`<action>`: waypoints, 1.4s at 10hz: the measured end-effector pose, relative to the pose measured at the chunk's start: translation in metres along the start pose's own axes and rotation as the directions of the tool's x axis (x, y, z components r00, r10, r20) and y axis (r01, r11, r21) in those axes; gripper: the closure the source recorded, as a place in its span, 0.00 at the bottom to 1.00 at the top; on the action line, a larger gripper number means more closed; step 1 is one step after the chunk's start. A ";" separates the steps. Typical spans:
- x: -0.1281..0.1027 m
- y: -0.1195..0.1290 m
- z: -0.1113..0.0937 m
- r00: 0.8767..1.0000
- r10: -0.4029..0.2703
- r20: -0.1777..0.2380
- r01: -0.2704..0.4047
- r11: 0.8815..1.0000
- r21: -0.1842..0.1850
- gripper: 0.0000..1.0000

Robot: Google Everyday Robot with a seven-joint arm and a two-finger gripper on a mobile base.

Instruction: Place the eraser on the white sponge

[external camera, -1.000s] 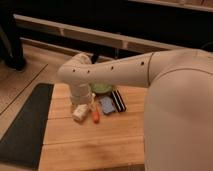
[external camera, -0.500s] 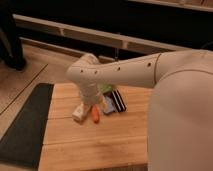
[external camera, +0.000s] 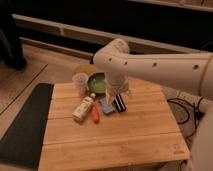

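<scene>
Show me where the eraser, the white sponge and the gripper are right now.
eraser [external camera: 120, 103], camera view, middle of its striped black top.
white sponge [external camera: 105, 106], camera view, centre of its pale top face, just left of the eraser.
gripper [external camera: 118, 94], camera view, its lower end, directly above the eraser.

Our white tubular arm [external camera: 160, 67] reaches in from the right and bends sharply at its rounded joint [external camera: 116, 50]. Our pale two-finger gripper [external camera: 118, 94] hangs directly beneath that bend, pointing down.
</scene>
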 end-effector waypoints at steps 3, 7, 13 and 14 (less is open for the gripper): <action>-0.006 -0.013 -0.036 0.990 -0.037 0.135 0.041 0.999 -0.030 0.35; 0.001 -0.013 -0.024 0.992 -0.063 0.109 0.065 0.998 -0.017 0.35; 0.001 -0.104 0.056 0.987 -0.127 0.098 0.133 0.990 -0.049 0.35; -0.002 -0.115 0.072 0.988 -0.114 0.106 0.124 0.988 -0.091 0.35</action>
